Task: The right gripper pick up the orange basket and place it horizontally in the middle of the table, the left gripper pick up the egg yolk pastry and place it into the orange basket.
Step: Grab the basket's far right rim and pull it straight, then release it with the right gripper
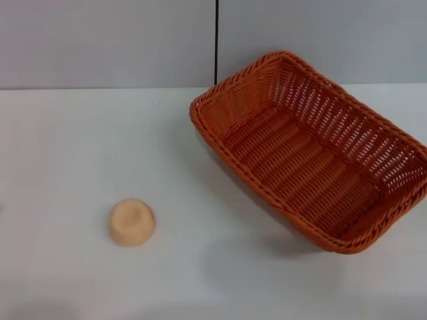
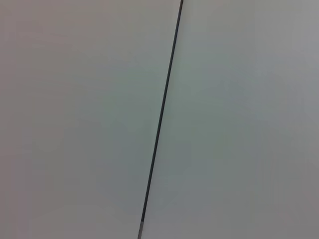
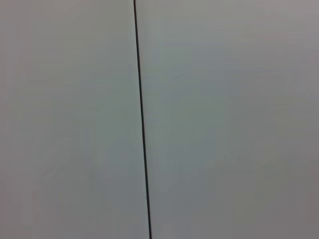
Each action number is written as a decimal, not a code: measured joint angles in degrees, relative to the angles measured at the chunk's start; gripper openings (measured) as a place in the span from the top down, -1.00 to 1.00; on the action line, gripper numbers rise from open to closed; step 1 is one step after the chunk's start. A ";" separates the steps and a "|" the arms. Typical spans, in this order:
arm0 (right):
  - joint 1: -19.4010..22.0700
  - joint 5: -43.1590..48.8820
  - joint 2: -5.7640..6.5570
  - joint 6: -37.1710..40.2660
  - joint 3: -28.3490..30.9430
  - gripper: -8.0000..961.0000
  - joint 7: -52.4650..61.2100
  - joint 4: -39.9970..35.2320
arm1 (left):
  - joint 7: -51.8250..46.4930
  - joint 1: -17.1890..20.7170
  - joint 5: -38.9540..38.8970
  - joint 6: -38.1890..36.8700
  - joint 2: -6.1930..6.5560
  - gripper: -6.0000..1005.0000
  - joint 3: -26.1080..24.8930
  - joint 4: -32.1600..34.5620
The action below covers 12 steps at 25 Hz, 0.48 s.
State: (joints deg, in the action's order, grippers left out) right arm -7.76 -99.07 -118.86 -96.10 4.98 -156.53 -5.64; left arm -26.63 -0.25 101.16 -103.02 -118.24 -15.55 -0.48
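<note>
A: Where were the items seen?
B: Basket (image 1: 313, 157) angled at the bench's (image 1: 67, 147) far right. Pastry (image 1: 132, 222) near left, well apart.
A: Claws?
B: Neither was seen; state couldn't be told.

Soft, even light fills the head view, bright enough to leave the white tabletop (image 1: 80, 147) nearly featureless, with no hard glare. The orange basket (image 1: 313, 157) casts a faint, diffuse shadow beneath its lower edge, toward the bottom centre of the frame, so the light seems to come from above and behind. The egg yolk pastry (image 1: 132, 222) at lower left has only a thin, pale shadow at its base. Focus is slightly soft throughout; the basket weave blurs at the right edge. Both wrist views show a flat, evenly lit grey wall (image 2: 239, 119) crossed by a dark seam (image 3: 142, 119), dimmer than the head view, shadowless.
</note>
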 joint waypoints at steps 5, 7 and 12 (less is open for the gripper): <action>-0.21 0.36 0.03 -0.75 -0.36 -0.73 1.42 -1.24 | 0.14 0.06 0.00 0.18 0.02 -0.63 0.00 0.25; -0.08 0.40 0.00 -1.43 -0.47 -0.73 3.78 -2.29 | 0.14 -0.05 0.01 0.21 0.04 -0.63 -0.07 0.27; -0.10 0.48 0.01 -1.81 -3.57 -0.73 13.06 -9.20 | 0.30 -0.45 -0.12 0.39 0.15 -0.63 -0.30 0.47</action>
State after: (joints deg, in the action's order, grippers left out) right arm -7.86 -98.59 -118.85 -97.91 1.41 -143.46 -14.84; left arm -26.33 -0.70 101.03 -102.64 -118.10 -15.85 -0.01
